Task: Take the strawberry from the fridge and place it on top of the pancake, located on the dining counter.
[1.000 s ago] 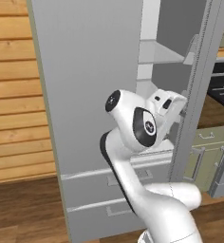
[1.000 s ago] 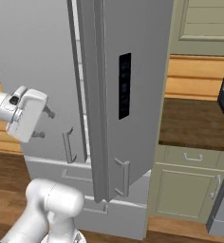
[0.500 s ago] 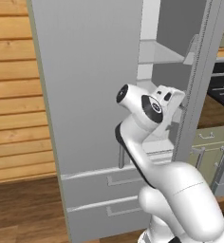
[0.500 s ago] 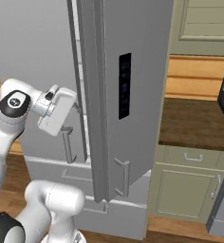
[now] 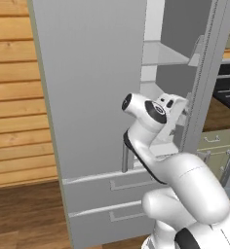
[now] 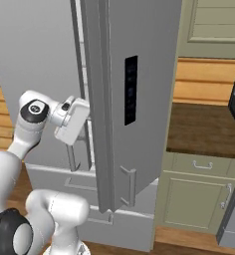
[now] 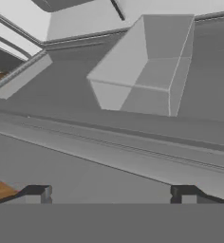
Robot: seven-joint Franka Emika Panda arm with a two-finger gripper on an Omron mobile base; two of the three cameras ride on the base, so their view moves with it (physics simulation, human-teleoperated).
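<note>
- The fridge (image 5: 97, 97) stands with one door closed on my left and the other partly open, so I reach into the gap.
- My gripper (image 7: 109, 192) faces a door bin (image 7: 142, 66), fingers spread apart and empty.
- I can't spot the strawberry here.

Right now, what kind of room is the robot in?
Most likely a home kitchen. A tall grey fridge stands with its door ajar showing white inner shelves, pale green base cabinets sit under a dark wooden countertop, and the walls are wood-panelled.
</note>
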